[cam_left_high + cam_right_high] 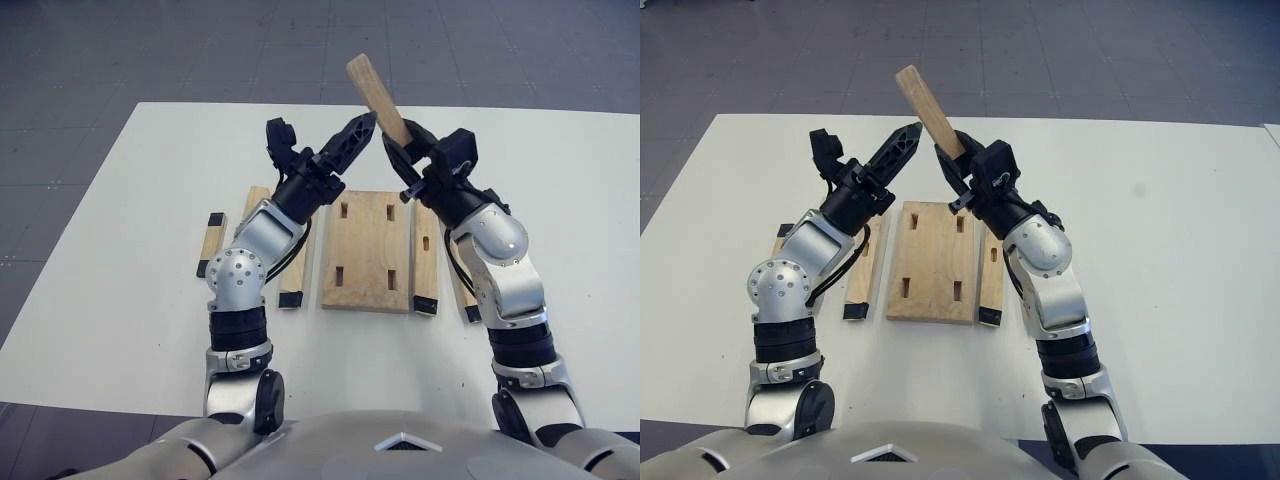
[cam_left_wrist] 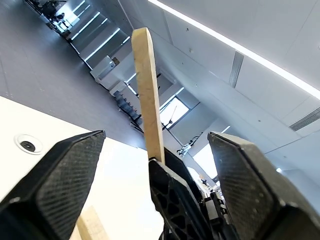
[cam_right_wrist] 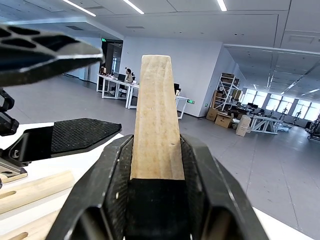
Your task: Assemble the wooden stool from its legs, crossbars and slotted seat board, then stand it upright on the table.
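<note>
seat board (image 1: 366, 250) centre of table (image 1: 130, 250) | short piece (image 1: 212, 243) far left | raised stick (image 1: 378, 98) above board's far edge

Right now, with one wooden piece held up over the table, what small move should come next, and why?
Probably ease the left gripper forward and close it on the wooden piece's free upper part. The right gripper is shut on its lower end, holding it tilted above the slotted seat board. In the left wrist view the piece stands between the open left fingers, untouched.
</note>
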